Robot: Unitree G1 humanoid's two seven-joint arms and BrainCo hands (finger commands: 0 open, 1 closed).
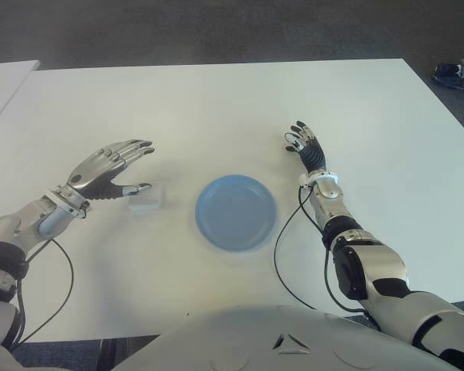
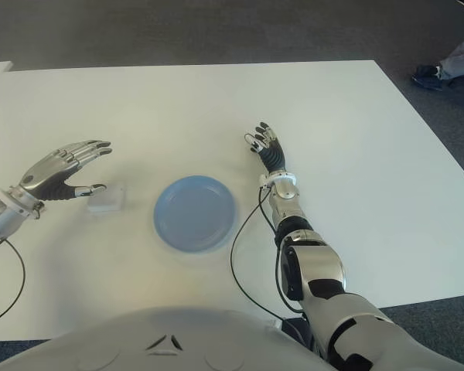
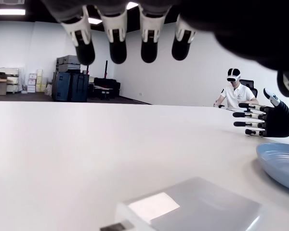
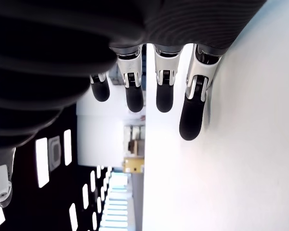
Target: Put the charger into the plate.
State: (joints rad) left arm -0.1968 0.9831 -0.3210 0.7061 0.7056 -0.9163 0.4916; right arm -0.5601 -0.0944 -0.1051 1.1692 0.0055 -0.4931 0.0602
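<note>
Small white boxy charger [image 1: 145, 203] lies under the open, empty left hand [image 1: 108, 173].

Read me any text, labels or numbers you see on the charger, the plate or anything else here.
No text can be read anywhere.
Charger: white, with a pale patch on top in the left wrist view, showing no legible print.
Plate: plain blue, unmarked.
Table: bare white.
Left hand and right hand: no readable markings.

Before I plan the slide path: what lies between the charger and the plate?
Nothing: in the left eye view only a bare strip of white table separates the charger from the blue plate. The open left hand hovers just beside the charger.
</note>
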